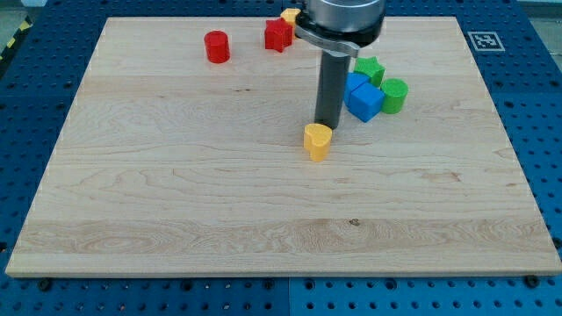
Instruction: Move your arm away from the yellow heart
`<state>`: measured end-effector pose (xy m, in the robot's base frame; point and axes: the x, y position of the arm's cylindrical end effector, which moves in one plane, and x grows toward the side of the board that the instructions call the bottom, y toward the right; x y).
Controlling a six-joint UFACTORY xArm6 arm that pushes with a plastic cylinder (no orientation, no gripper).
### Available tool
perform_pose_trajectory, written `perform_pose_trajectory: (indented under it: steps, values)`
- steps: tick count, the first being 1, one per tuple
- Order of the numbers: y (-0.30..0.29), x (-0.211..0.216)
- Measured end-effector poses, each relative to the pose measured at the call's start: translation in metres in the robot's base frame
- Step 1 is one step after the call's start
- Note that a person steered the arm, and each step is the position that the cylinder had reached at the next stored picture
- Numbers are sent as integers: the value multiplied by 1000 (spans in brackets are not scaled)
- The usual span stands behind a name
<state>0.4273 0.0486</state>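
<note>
Counting seven blocks on here: two red, two blue, two green and a yellow heart (317, 140), plus a yellow bit (290, 15) peeking out at the view's top. The red cylinder (216, 46) and red star-ish block (278, 34) are sitting near the top edge. The blue cubes (361, 96), green star (369, 68) and green cylinder (394, 95) are bunching together right of centre.

No pincer on this arm, just a rod, so there's no open or closed to report. My tip (328, 124) is sitting just above the heart in the view, basically touching it.

Everything's resting on a pale wooden board (176, 193) over a blue pegboard table (544, 132). The board's whole lower half and left side are lying wide open.
</note>
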Motion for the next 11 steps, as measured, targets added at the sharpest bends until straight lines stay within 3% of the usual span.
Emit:
perform_pose_trajectory:
  steps: [1, 2, 3, 5, 7, 8, 9, 11]
  values:
    - [-3, 34]
    - [2, 101]
    - [-5, 126]
    - [-106, 73]
    - [-245, -45]
    - [-287, -106]
    - [-290, -170]
    - [-204, -175]
